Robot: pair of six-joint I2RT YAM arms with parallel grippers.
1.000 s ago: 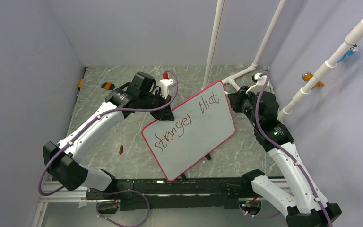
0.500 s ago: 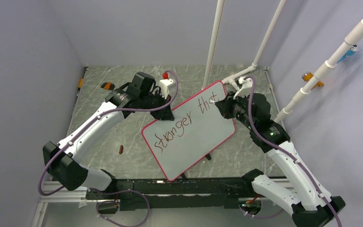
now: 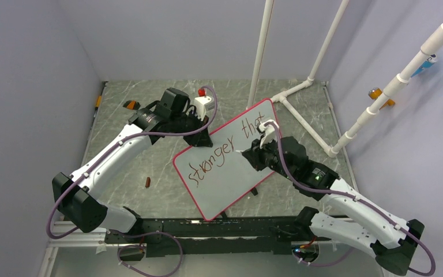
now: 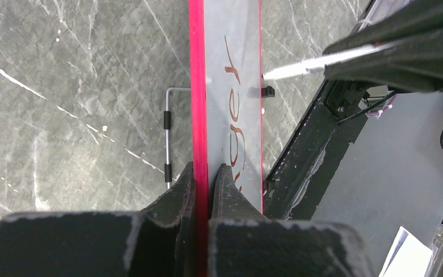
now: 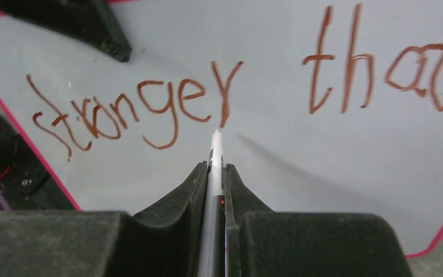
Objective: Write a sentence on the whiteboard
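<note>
The left pincer (image 3: pixel 206 138) is clamped on the pink-red rim of the whiteboard (image 3: pixel 231 173), holding it tilted above the marble surface (image 3: pixel 127 173). The right pincer (image 5: pixel 214 170) is closed on a marker (image 5: pixel 214 151), its tip just below "stronger" in the sentence (image 3: pixel 225 151), which reads "stronger that".

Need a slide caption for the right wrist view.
Right tool grips a marker, tip near the r of "stronger" in the red sentence on the whiteboard.
</note>
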